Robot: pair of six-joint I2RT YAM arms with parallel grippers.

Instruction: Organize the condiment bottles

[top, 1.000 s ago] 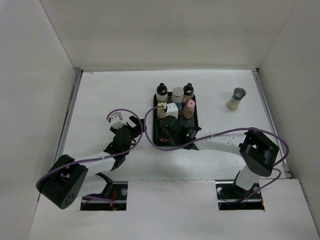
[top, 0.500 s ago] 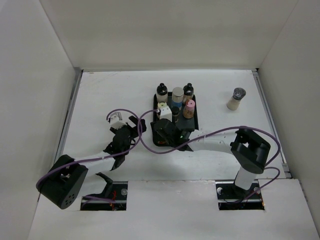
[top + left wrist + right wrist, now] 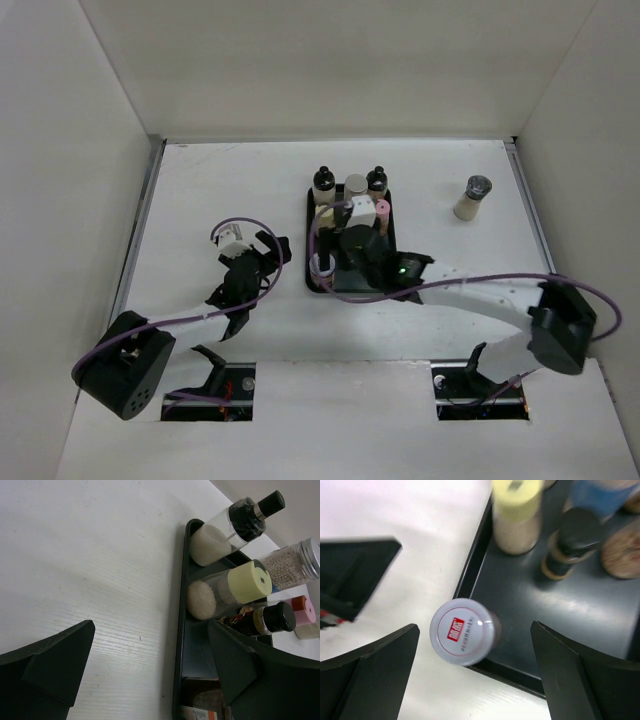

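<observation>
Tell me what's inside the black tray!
Small bottles: a yellow-capped bottle, grey-lidded jar, pink-capped bottle, tall black-capped bottle, small black-capped bottle and white-capped bottle at its near corner. From above, the right arm hides the tray's middle.

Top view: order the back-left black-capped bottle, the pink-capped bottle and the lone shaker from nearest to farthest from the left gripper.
1. Black-capped bottle, back-left corner of the tray.
2. Pink-capped bottle, tray's right side.
3. Lone shaker, far right, off the tray.
</observation>
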